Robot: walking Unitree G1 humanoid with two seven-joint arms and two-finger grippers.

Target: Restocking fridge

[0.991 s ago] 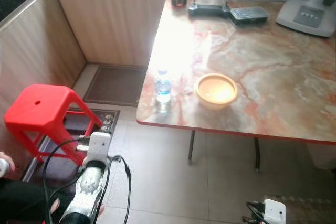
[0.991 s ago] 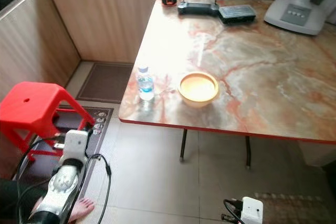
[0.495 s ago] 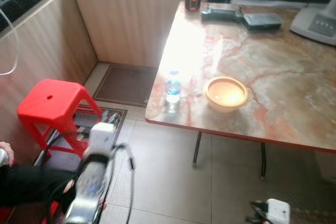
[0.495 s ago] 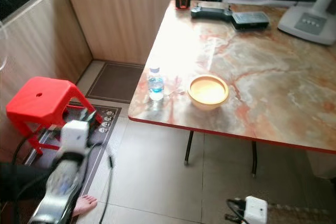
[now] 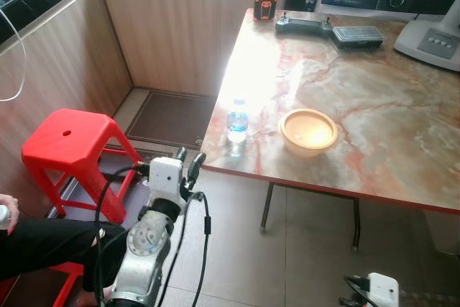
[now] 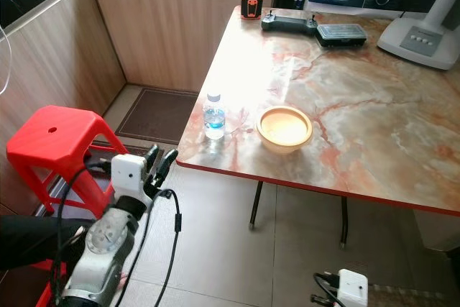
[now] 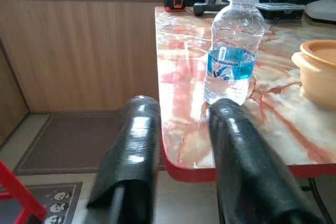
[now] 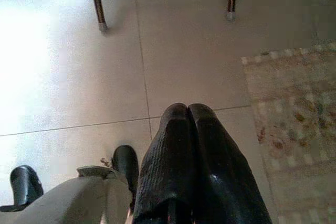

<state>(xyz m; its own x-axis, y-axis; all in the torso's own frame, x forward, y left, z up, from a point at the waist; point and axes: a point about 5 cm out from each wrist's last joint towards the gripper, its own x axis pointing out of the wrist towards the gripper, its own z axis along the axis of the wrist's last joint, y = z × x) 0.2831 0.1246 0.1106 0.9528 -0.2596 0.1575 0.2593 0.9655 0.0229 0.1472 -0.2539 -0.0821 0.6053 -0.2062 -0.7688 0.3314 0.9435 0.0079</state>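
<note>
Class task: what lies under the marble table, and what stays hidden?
Under the marble table: two thin table legs and bare floor tiles. The tabletop covers whatever floor lies further back.

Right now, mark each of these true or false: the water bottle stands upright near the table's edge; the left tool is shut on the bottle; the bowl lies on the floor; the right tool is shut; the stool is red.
1. The water bottle stands upright near the table's edge: true.
2. The left tool is shut on the bottle: false, it is open, short of the table.
3. The bowl lies on the floor: false, it sits on the table beside the bottle.
4. The right tool is shut: true, pointing at the floor.
5. The stool is red: true.
</note>
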